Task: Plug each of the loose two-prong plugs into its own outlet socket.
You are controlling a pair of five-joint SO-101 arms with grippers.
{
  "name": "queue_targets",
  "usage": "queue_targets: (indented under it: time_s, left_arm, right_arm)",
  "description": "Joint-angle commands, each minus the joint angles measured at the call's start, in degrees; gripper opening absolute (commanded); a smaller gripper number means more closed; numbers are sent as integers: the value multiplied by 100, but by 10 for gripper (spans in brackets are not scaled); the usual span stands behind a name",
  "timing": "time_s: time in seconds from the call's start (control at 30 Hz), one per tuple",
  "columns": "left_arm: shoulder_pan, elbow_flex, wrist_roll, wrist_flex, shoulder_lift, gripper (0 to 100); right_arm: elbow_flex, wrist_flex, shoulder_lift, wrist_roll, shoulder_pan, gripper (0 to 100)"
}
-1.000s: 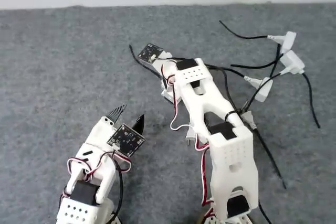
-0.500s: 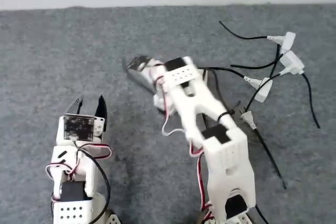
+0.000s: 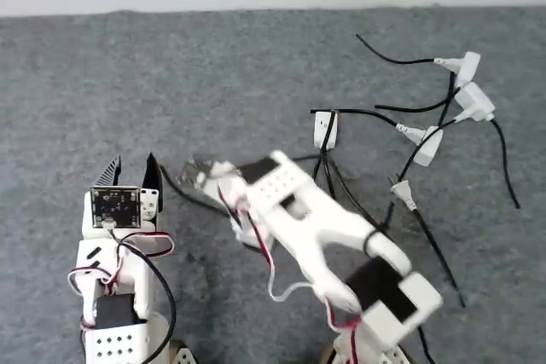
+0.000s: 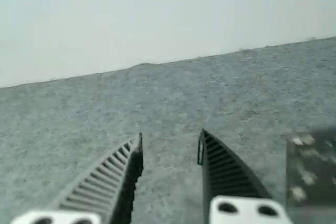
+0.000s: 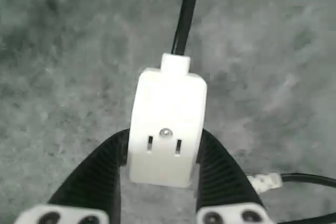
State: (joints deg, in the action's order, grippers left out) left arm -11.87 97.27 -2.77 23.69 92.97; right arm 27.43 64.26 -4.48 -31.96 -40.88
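Observation:
My right gripper is shut on a white outlet socket. Its slotted face points at the camera and its black cord runs away over the carpet. In the high view this gripper hangs low, just right of my left gripper. My left gripper stands open with nothing between its fingers. Another white socket lies mid-table. A loose two-prong plug lies right of the right arm, and a small plug lies beside the held socket.
Three white plug-and-socket pieces lie in a cluster at the far right, with black cords crossing the grey carpet. A pale wall rises beyond the carpet's far edge.
The right arm has swung left and toward the near edge, carrying the socket with it and uncovering the mid-table socket. The left arm turned left, then held nearly still.

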Motion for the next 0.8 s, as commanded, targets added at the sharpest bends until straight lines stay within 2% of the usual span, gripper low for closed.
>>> queue_targets:
  time_s: [0.0, 0.33, 0.5, 0.6, 0.77]
  left_arm:
    - [105, -233, 44, -149, 114, 166]
    - [202, -215, -114, -149, 114, 166]
    - [352, -154, -141, -141, 114, 166]
    - [352, -154, -141, -141, 114, 166]
    - [352, -154, -141, -141, 114, 166]
  right_arm:
    - [818, -796, 611, 70, -13, 9]
    - [923, -936, 286, 79, -13, 26]
    - [563, -567, 312, 484, -4, 239]
    - [176, -40, 312, 220, 4, 351]
    - [-747, 1077, 453, 149, 233, 372]
